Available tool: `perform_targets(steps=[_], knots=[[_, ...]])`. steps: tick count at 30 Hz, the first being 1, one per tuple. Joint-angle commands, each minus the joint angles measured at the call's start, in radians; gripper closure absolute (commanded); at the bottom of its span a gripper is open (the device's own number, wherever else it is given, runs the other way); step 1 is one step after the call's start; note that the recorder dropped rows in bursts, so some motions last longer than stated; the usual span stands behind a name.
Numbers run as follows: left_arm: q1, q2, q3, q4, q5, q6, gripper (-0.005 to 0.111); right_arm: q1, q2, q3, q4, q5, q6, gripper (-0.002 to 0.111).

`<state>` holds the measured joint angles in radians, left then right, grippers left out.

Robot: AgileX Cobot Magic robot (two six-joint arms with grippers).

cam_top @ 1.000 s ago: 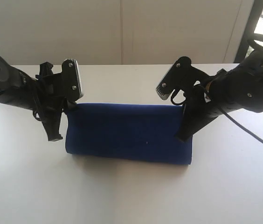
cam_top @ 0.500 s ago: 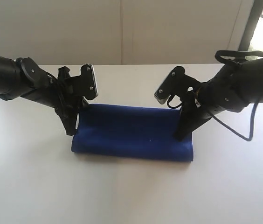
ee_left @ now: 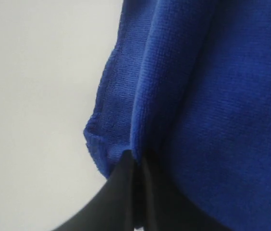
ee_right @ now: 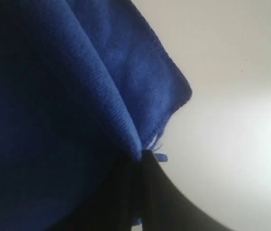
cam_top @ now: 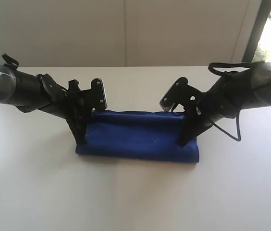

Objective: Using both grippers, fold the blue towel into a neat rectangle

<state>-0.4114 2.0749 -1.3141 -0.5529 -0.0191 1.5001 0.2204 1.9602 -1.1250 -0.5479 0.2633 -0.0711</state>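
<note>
– Cloth first: how does the blue towel point(cam_top: 138, 139) handle?

– Soft and light, by the look of it. It lies on the white counter point(cam_top: 135, 202) as a long doubled band stretching from one arm to the other. Its edges roll and sag rather than holding a crease, so there is no stiffness to lean on. The pile looks grippy rather than slippery, and nothing about it can break.

– And the tools?

– Both are clenched on the cloth. The left tool point(cam_top: 83, 140) points down at the band's left end, and its wrist view shows the fingers pressed together with a ridge of blue pinched between them. The right tool point(cam_top: 181, 143) does the same at the right end, close to a corner where a loose thread point(ee_right: 158, 155) pokes out.

– One layer or two in each pinch?

– I cannot tell. The wrist views are too close and dark at the fingertips, though it may be just the upper layer.

– Where would you hold it?

– Right where they are, at the end corners near the hem. The hem is the firmest part, so a pinch there should slip least. Matched holds at both ends should keep the edge straight between them. A grip nearer the middle would let the ends droop.
</note>
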Motion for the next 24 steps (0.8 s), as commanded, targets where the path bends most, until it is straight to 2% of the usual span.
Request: perform_targets(steps=[1, 3, 6, 10, 12, 17, 24], knots=[[0.000, 0.009, -0.004, -0.006, -0.007, -0.012, 0.106, -0.011, 0.026, -0.004, -0.010, -0.008, 0.004, 0.108], [0.000, 0.009, -0.004, -0.006, -0.007, -0.012, 0.101, -0.011, 0.039, -0.004, -0.010, -0.010, 0.004, 0.107], [0.000, 0.009, -0.004, -0.006, -0.012, -0.012, 0.079, -0.011, 0.047, -0.004, -0.013, -0.010, 0.004, 0.097], [0.000, 0.009, -0.004, -0.006, -0.052, -0.012, 0.043, -0.011, 0.045, -0.004, -0.049, -0.017, 0.004, 0.076], [0.000, 0.009, -0.004, -0.008, -0.100, -0.033, 0.034, -0.011, 0.036, -0.004, -0.057, -0.019, 0.011, 0.070], [0.000, 0.006, -0.004, -0.016, -0.241, -0.096, 0.031, -0.011, 0.010, -0.024, -0.057, -0.015, 0.049, 0.070], [0.000, -0.014, -0.004, -0.016, -0.249, -0.096, 0.031, -0.011, -0.008, -0.088, -0.107, 0.028, 0.054, 0.070]])
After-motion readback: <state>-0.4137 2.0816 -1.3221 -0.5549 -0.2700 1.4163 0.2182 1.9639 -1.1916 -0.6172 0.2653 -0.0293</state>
